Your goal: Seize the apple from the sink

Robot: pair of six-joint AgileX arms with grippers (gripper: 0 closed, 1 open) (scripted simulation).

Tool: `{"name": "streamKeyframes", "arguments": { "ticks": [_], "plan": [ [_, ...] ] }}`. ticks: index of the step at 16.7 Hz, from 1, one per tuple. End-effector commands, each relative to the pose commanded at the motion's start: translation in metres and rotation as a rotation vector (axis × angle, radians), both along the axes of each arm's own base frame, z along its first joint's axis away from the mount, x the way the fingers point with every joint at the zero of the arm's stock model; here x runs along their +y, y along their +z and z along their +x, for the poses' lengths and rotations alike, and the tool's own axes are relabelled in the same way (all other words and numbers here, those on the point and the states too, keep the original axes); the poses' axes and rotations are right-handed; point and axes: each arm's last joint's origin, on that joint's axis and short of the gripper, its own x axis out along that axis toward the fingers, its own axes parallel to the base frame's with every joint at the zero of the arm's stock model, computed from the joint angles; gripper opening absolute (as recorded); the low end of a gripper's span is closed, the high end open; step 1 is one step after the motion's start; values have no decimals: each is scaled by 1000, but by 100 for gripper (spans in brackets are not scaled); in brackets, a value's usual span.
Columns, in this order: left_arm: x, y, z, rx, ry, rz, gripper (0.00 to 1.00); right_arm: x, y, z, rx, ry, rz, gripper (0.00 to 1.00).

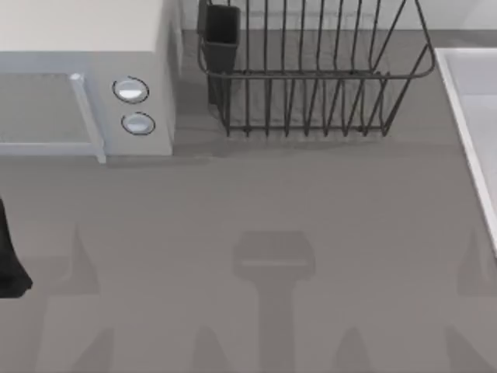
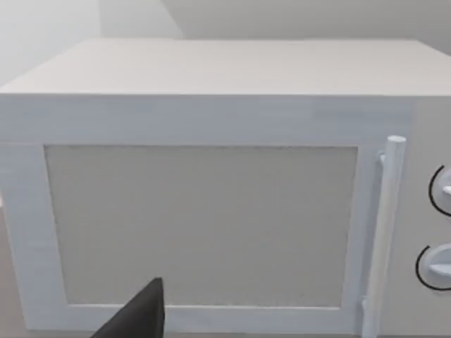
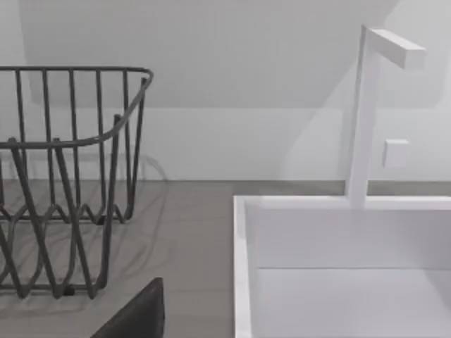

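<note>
The sink (image 1: 468, 116) is a pale basin with a whitish rim at the table's right edge, cut off by the picture's border. The right wrist view faces the sink's (image 3: 242, 267) back left corner and back wall; the part of its inside that shows is bare. The apple is out of view. A black part of my left arm (image 1: 12, 260) shows at the table's left edge. A dark tip of my left gripper (image 2: 141, 317) points at the microwave door. A dark tip of my right gripper (image 3: 141, 313) hangs over the counter between rack and sink.
A white microwave (image 1: 85, 70) with two knobs stands at the back left. A dark wire dish rack (image 1: 311, 78) with a black cup (image 1: 221, 35) stands at the back middle. A white faucet (image 3: 363, 105) rises behind the sink. Grey counter spans the front.
</note>
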Motion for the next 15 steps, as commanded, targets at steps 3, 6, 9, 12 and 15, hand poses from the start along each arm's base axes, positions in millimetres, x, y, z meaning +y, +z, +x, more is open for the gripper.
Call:
{"name": "streamKeyframes", "arguments": {
  "ticks": [3,6,9,12,15],
  "plan": [
    [0,0,0,0,0,0,100,0,2,0,7,-2,-2,100],
    [0,0,0,0,0,0,100,-2,17,2,75,-22,-21,100],
    [0,0,0,0,0,0,100,-7,44,11,217,-54,-52,100],
    [0,0,0,0,0,0,100,-15,72,36,422,-86,-82,100],
    [0,0,0,0,0,0,100,-29,91,77,667,-106,-100,100]
  ]
}}
